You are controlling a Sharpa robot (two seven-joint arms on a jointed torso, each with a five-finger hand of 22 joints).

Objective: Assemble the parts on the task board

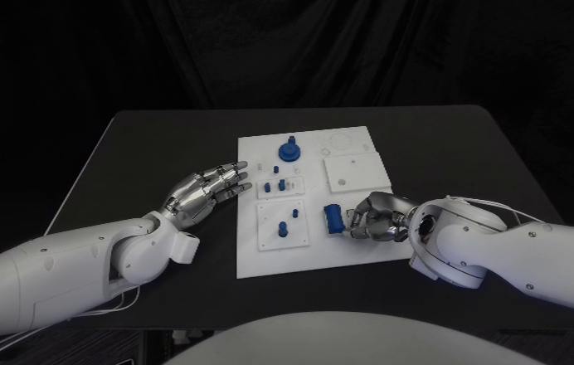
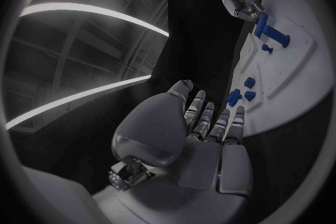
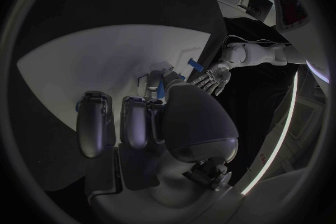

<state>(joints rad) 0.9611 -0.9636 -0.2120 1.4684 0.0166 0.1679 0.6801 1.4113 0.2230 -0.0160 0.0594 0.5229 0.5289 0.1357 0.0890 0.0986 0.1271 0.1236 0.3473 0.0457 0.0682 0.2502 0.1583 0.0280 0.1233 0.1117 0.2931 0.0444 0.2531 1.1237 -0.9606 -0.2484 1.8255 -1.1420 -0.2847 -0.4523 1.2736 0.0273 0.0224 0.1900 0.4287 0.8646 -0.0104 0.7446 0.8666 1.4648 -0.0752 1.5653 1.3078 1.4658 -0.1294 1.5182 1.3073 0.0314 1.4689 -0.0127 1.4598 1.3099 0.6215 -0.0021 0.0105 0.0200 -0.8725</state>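
Right robot hand (image 1: 376, 216) gripped blue cylindrical part (image 1: 333, 218) on task board (image 1: 359, 249) — likely light, rigid, slippery; grasp round its sides. Left robot hand (image 1: 210, 188) open, empty.

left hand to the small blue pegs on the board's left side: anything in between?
Nothing visible. The left hand hovers open at the left edge of the task board, fingers pointing at the small blue pegs; bare board lies between. The right hand is across the board, at the blue cylinder.

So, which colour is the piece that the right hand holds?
Blue. The piece in the right hand shows best in the head view.
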